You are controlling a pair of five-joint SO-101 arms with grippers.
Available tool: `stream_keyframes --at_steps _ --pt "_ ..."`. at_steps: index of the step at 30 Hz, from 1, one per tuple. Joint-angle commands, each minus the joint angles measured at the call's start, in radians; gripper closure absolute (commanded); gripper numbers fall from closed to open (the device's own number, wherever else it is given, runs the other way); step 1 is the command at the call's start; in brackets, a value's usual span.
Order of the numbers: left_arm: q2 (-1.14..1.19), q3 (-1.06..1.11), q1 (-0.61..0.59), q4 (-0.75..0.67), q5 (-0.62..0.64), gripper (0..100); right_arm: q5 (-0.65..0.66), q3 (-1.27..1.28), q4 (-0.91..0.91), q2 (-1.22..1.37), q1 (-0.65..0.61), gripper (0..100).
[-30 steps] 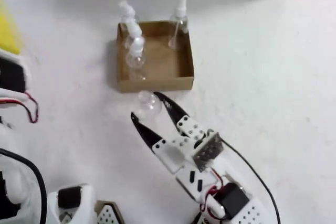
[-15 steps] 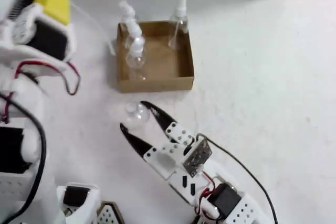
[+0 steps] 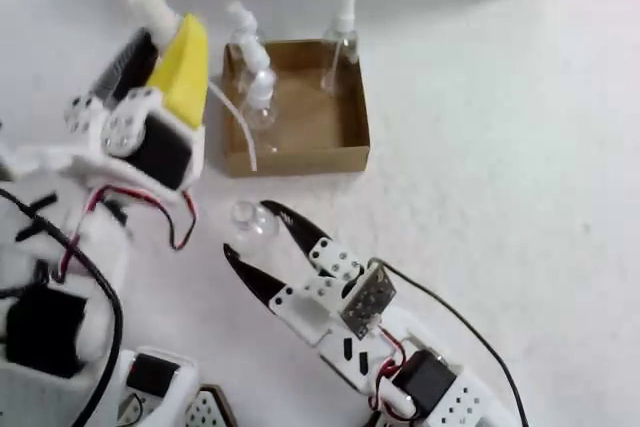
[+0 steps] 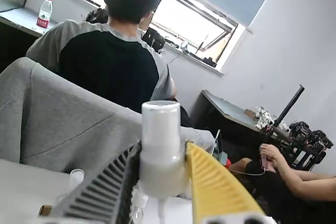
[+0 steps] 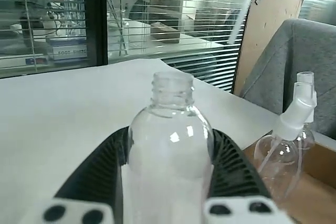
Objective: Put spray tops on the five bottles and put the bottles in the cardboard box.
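Since the bottle looks light, thin-walled and slick, the right tool, clasping its belly, should squeeze gently; the left tool grips a top.

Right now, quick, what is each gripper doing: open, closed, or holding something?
Left gripper: closed on a spray top.
Right gripper: closed on a bottle that has no top on it.
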Motion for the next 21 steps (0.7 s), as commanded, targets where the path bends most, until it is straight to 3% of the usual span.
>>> stream_keyframes --at_steps 1,21 --pt "-0.127 0.068 0.008 -0.04 -0.014 98 0.002 -0.011 -0.024 -0.008 0.005 98.3" --pt "-0.404 0.281 0.007 0.006 -0.014 98 -0.037 -0.011 -0.016 -0.007 0.019 98.3"
